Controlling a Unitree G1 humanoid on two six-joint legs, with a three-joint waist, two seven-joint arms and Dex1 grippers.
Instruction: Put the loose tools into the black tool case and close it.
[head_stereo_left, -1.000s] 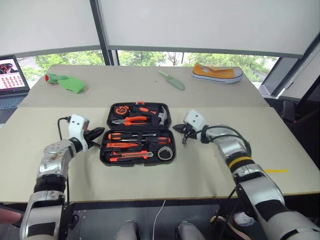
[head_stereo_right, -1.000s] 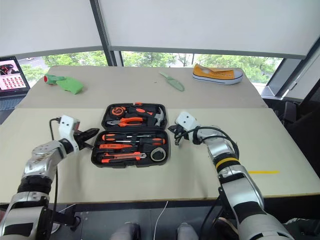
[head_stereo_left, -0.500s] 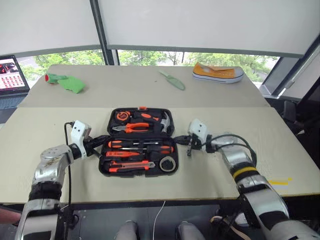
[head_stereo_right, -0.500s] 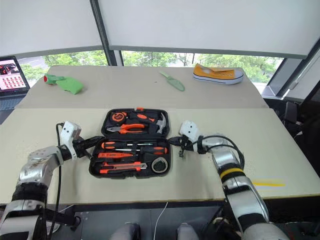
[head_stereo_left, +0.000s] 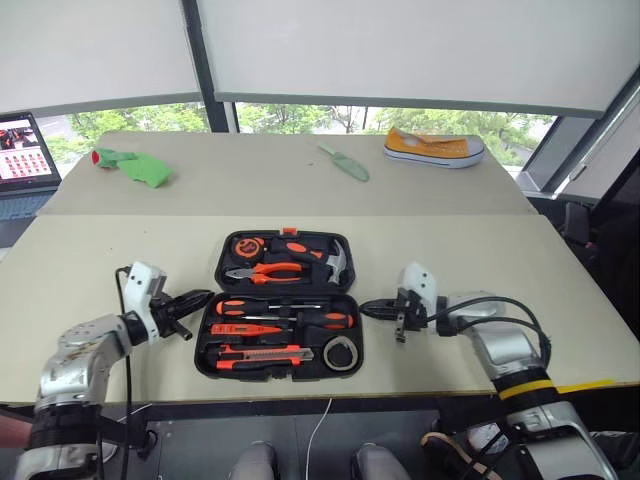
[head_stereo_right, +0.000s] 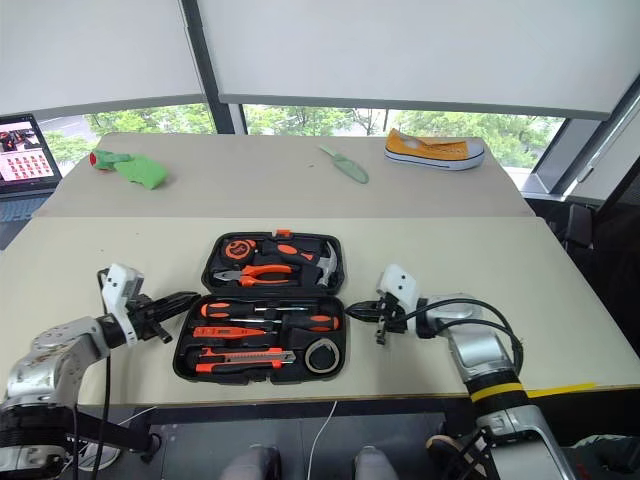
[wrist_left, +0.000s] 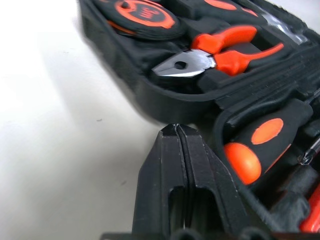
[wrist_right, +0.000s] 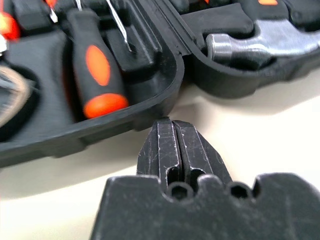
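Black tool case (head_stereo_left: 283, 306) lies open on the counter (head_stereo_left: 500, 250), tools slotted inside. Both end effectors — left (head_stereo_left: 203, 296), right (head_stereo_left: 368, 304) — point inward beside its edges, fingers pressed together, empty. Wrist views add detail — pliers (wrist_left: 210, 55) and a hammer head (wrist_right: 250, 45).

The laptop (head_stereo_left: 24, 150) is cut off by the head view's left edge. In the left wrist view the black tool case (wrist_left: 150, 95) runs past the frame, and a screwdriver (wrist_left: 260, 145) handle there is blurred.
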